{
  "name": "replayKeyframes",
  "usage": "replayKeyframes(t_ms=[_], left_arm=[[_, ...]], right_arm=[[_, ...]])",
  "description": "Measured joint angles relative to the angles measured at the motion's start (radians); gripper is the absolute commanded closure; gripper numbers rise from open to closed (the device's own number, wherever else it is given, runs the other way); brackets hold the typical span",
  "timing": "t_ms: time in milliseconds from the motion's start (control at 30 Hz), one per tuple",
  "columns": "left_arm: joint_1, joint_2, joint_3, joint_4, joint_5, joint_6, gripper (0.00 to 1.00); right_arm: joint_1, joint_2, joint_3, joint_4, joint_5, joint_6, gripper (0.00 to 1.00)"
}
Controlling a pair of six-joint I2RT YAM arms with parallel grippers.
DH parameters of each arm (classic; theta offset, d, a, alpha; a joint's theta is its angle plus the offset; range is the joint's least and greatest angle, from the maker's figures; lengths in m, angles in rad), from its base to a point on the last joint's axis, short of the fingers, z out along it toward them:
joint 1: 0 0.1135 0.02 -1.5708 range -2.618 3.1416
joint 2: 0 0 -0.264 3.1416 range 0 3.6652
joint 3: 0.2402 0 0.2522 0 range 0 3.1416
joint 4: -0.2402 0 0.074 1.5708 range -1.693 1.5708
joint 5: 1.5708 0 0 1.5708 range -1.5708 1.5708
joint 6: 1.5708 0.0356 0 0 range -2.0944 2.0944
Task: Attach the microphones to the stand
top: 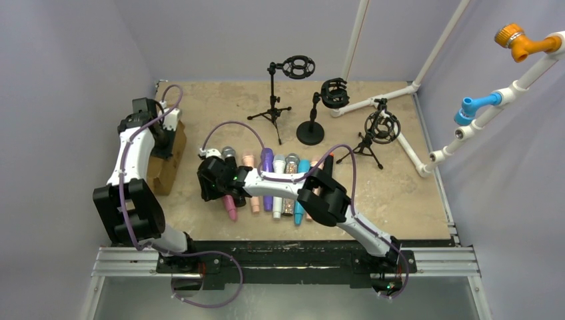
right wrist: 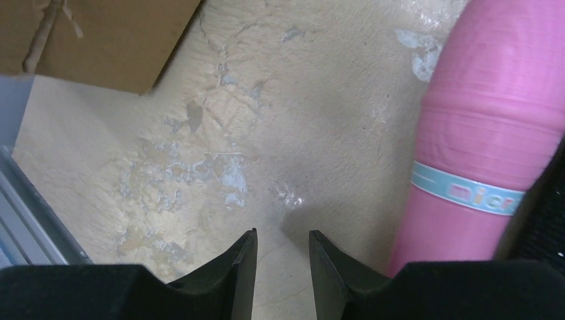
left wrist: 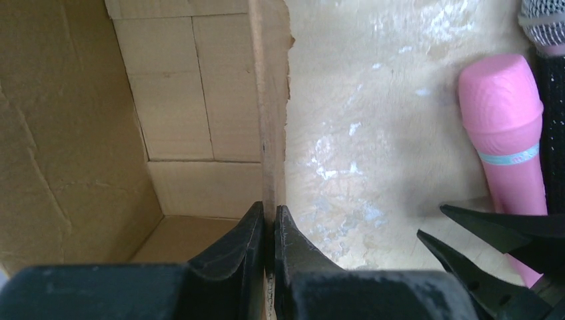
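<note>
Several microphones (top: 268,180) lie side by side on the table in front of three black stands (top: 310,121). The pink microphone (top: 230,207) is the leftmost; it also shows in the left wrist view (left wrist: 510,127) and the right wrist view (right wrist: 486,133). My right gripper (top: 208,187) is open and empty low over the table (right wrist: 282,237), just left of the pink microphone and not touching it. My left gripper (top: 166,133) is shut on the wall of a cardboard box (left wrist: 270,133).
The open cardboard box (top: 166,167) stands at the table's left side; its corner shows in the right wrist view (right wrist: 100,40). The right gripper's fingers (left wrist: 493,247) show in the left wrist view. White pipes (top: 413,143) run along the back right.
</note>
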Motion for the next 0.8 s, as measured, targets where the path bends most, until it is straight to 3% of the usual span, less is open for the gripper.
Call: replayKeyframes(t_ms=[400,600,700,733,767,800], left_arm=[[-0.004,0.208,0.212,0.009,0.042,0.086,0.95],[-0.049,0.310,0.323,0.014,0.075,0.140,0.80],[-0.073,0.340,0.381,0.017,0.098,0.156,0.68],[-0.080,0.346,0.399,0.019,0.103,0.156,0.52],[-0.085,0.349,0.413,0.022,0.106,0.156,0.27],[-0.087,0.350,0.427,0.027,0.107,0.148,0.15]], right_arm=[[-0.007,-0.069,-0.035,0.038,-0.018,0.039,0.44],[-0.038,-0.246,-0.109,0.050,-0.039,0.047,0.41],[-0.082,-0.356,-0.143,0.043,-0.037,0.034,0.40],[-0.104,-0.391,-0.146,0.038,-0.028,0.023,0.39],[-0.127,-0.424,-0.146,0.035,-0.014,0.009,0.39],[-0.150,-0.454,-0.146,0.032,0.001,-0.005,0.38]])
